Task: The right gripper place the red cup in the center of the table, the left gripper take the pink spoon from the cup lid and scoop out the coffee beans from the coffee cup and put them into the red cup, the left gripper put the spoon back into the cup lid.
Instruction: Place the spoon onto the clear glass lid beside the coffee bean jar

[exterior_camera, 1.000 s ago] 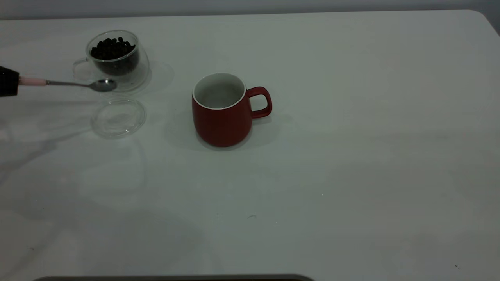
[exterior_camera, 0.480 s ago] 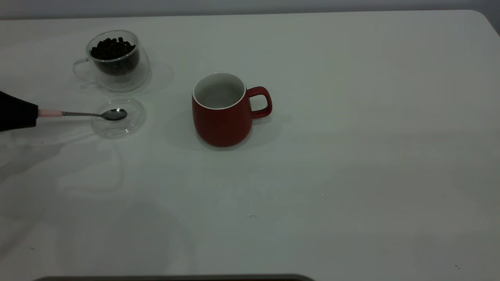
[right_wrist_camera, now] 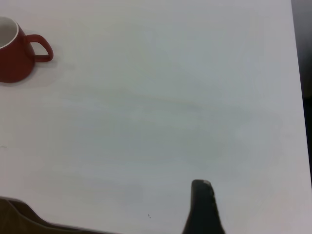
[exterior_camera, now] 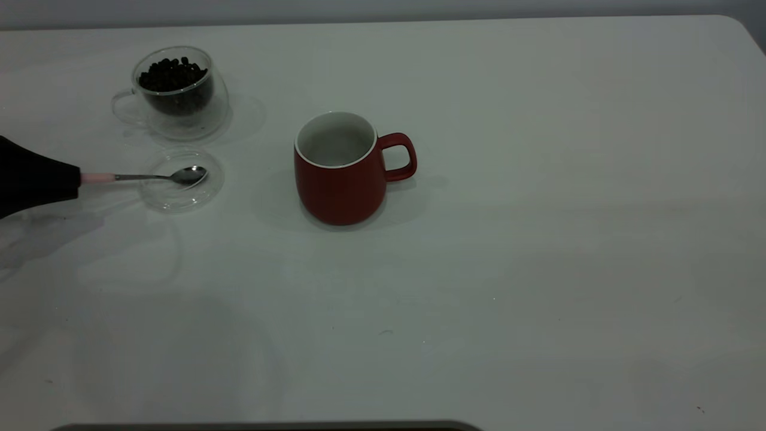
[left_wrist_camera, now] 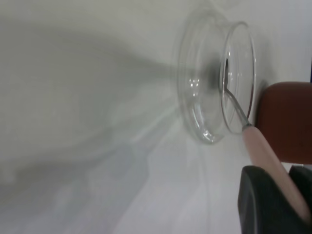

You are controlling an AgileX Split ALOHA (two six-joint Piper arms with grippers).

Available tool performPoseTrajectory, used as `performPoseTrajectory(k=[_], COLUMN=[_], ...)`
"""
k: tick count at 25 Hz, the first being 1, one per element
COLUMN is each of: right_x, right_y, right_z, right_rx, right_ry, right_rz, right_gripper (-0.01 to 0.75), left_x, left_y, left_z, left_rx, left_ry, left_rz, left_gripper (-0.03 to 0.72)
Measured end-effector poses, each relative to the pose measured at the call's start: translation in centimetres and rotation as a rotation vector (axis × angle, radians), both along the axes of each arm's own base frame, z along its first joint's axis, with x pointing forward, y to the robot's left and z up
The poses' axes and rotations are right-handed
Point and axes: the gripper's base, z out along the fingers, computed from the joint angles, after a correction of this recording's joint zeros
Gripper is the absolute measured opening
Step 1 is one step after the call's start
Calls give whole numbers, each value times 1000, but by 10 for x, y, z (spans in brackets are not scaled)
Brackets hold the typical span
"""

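The red cup (exterior_camera: 338, 185) stands upright near the table's (exterior_camera: 538, 239) middle, handle to the right; its white inside looks empty. My left gripper (exterior_camera: 75, 179) comes in from the left edge, shut on the pink spoon's (exterior_camera: 143, 176) handle. The spoon's metal bowl rests in the clear cup lid (exterior_camera: 179, 194). The coffee cup (exterior_camera: 182, 111) with coffee beans (exterior_camera: 172, 75) stands just behind the lid. In the left wrist view the spoon (left_wrist_camera: 265, 156) reaches into the lid (left_wrist_camera: 204, 97), with the red cup (left_wrist_camera: 287, 122) beyond. My right gripper (right_wrist_camera: 202, 204) is far from the red cup (right_wrist_camera: 17, 53).
The table's right half and front are bare white surface. A dark edge (exterior_camera: 269, 426) runs along the front. The table's rounded corner (exterior_camera: 739, 27) is at the back right.
My left gripper has carried the spoon from beside the coffee cup toward the front and down onto the lid, then slid a little to the right. The red cup has not moved.
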Motion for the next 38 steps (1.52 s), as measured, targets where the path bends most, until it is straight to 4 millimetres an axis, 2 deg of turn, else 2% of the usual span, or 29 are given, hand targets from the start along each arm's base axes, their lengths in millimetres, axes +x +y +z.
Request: performPoseTrajectory(k=[13,20,23,33,38], right_x=[0,0,0,0,0], right_y=[0,0,0,0,0], right_z=[0,0,0,0,0], right_rx=[0,0,0,0,0], right_ry=[0,0,0,0,0], right_rz=[0,0,0,0,0], right_gripper=[591,591,591,591,591], left_x=[12,12,13,14,15], left_y=[-19,-20,-19,-16,-13], left_z=[-1,-1,-2,-6,-9], left_rx=[8,7,11,69,112], left_ry=[-6,-5,-4,14,19], left_rz=[9,14,21,48,55], left_gripper=[125,144,199,489,540])
